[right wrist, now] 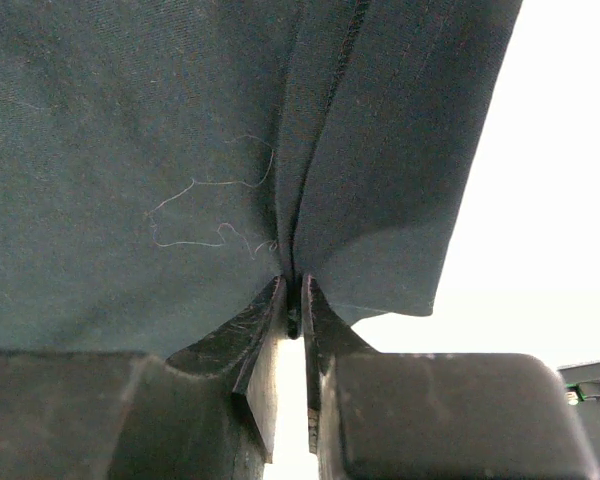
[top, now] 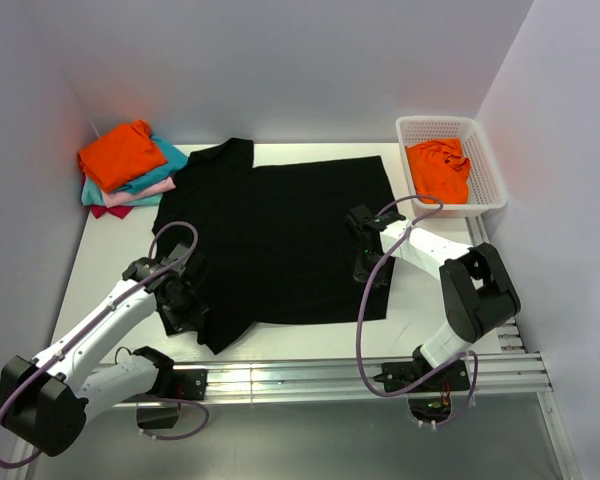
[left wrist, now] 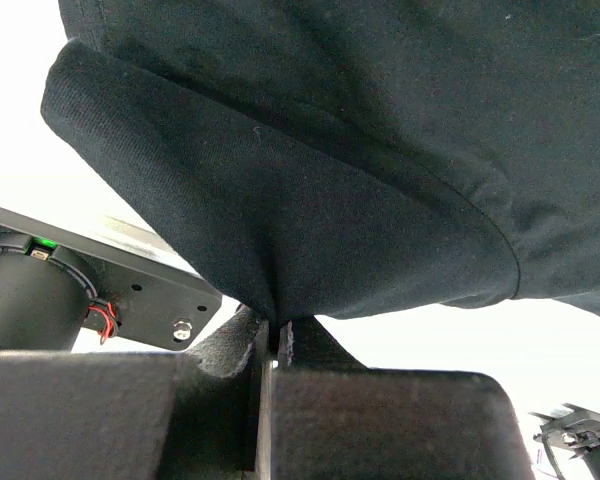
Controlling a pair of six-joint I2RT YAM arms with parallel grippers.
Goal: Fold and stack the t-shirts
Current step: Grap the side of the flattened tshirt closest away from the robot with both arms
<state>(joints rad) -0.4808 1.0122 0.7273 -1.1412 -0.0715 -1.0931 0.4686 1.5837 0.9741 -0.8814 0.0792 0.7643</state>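
While the left gripper point(left wrist: 276, 338) and right gripper point(right wrist: 294, 288) each clamp an edge of the black shirt point(top: 280, 235) spread on the table point(top: 105, 255), a fold seems to be starting, calling for a matched lift.

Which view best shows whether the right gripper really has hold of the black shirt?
The right wrist view: the right gripper is shut on a pinched fold of the black shirt. The top external view shows that gripper near the shirt's right edge, with the pinch hidden. The left wrist view shows only the left gripper pinching another part of the shirt.
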